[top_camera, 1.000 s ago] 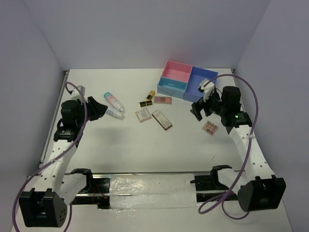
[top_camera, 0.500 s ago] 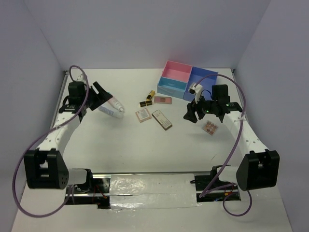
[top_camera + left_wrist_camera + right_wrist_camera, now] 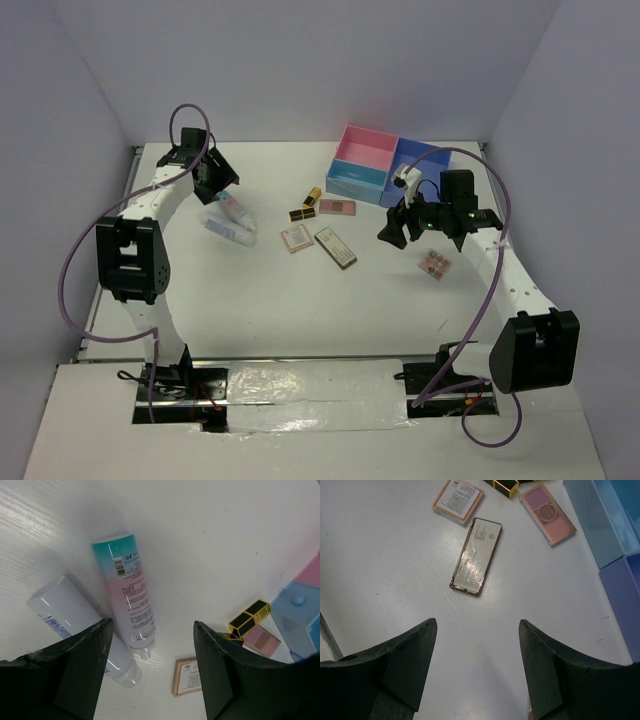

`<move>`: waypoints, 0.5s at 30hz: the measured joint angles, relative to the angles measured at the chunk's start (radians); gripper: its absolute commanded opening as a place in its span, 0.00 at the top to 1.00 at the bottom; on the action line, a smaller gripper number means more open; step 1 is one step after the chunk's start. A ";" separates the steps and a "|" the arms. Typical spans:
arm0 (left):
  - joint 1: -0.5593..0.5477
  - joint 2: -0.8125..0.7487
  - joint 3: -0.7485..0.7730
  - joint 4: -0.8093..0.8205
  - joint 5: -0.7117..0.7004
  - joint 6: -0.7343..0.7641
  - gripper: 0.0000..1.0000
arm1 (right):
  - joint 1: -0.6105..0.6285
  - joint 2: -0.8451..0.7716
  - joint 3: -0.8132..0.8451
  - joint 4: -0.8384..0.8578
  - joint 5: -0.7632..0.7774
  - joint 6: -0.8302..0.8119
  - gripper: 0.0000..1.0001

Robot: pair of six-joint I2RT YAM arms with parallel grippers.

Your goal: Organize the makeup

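Note:
The makeup lies loose on the white table. A teal-and-pink tube (image 3: 131,587) and a white tube (image 3: 80,625) lie side by side, with my left gripper (image 3: 152,624) open well above the table near the teal end, holding nothing. Right of them are black-and-gold lipsticks (image 3: 304,205), a pink palette (image 3: 338,207), a square palette (image 3: 296,238) and a long brown palette (image 3: 476,555). A dotted palette (image 3: 434,264) lies alone at the right. My right gripper (image 3: 477,622) hovers open and empty over bare table, just short of the long palette.
The pink-and-blue compartment box (image 3: 378,165) stands at the back right, near my right arm's wrist. Grey walls close in the table on three sides. Cables loop over both arms.
My left arm has swung toward the back of the table and now hangs over the tubes with wider jaws. My right gripper shifted slightly left, toward the palettes.

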 measured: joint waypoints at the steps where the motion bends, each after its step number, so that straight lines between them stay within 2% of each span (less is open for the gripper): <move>1: -0.007 0.029 0.035 -0.028 -0.018 -0.005 0.25 | 0.000 -0.001 -0.003 0.007 0.002 0.003 0.26; 7: -0.038 0.136 0.152 -0.127 -0.097 -0.007 0.27 | 0.000 -0.004 -0.008 0.025 0.015 0.019 0.25; 15: -0.048 0.180 0.183 -0.190 -0.162 -0.009 0.30 | -0.019 -0.003 -0.008 0.040 0.028 0.023 0.24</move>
